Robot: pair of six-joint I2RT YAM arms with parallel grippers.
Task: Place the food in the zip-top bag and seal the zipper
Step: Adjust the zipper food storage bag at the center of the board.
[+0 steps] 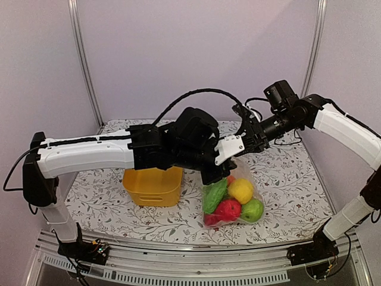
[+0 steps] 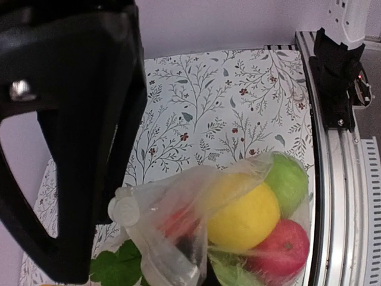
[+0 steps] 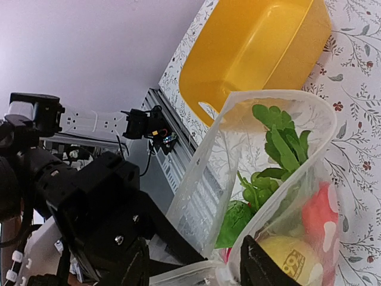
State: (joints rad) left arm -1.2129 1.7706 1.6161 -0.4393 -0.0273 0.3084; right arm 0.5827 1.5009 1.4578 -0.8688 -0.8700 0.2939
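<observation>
Loading judged complete, sealing pending. The food (image 1: pixel 229 207) (lemon-like piece, red pieces, green pieces, lettuce) lies inside the zip-top bag (image 3: pixel 196 196), which hangs just beside the yellow tub (image 1: pixel 152 185) over the desk (image 1: pixel 286 179). The zipper (image 3: pixel 280 94) gapes in an open loop, unsealed. The left end effector (image 1: pixel 211 174) pinches the mouth edge; the right end effector (image 1: pixel 247 145) does not grip it. Long axis near vertical, mouth pointing up, base toward the desk
</observation>
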